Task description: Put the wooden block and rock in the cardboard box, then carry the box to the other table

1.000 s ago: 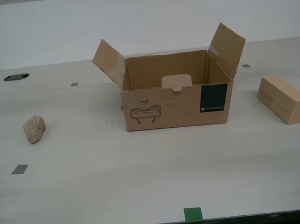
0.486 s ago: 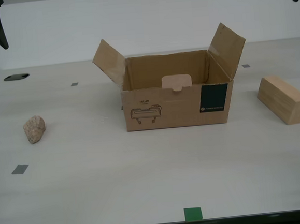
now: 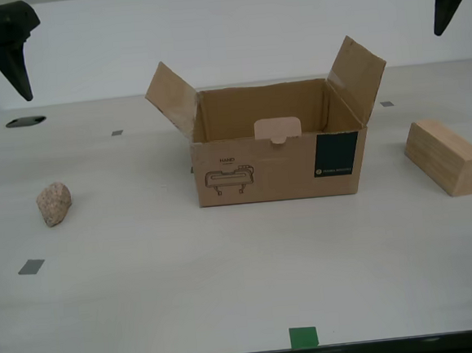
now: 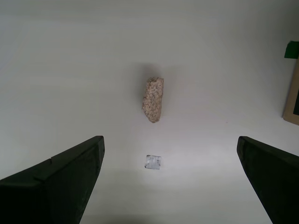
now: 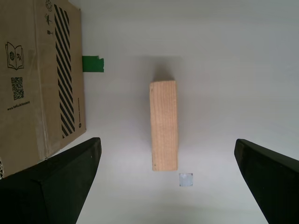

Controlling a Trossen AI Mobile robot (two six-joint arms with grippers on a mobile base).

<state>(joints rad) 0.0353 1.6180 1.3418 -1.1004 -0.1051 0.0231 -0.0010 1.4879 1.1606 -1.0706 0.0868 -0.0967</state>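
Table [image 3: 229, 291]: smooth cream top, filling most of the exterior view.
Wall [image 3: 224, 30]: plain white, behind the table's far edge.
Green tape [image 3: 303, 337]: a square at the table's near edge in the exterior view.
Second green tape [image 5: 92, 64]: a short strip on the table, seen in my first wrist view.
Grey tape [image 3: 31, 266]: a square toward the exterior view's left, flat on the table.
Far grey tape [image 3: 116, 133]: a smaller square farther back.
Right grey tape [image 3: 386, 103]: a small square toward the exterior view's right.
Dark hole [image 3: 26, 122]: an oval opening in the table near its far edge.
Pale marker [image 4: 153, 162]: a small square on the table in my second wrist view.
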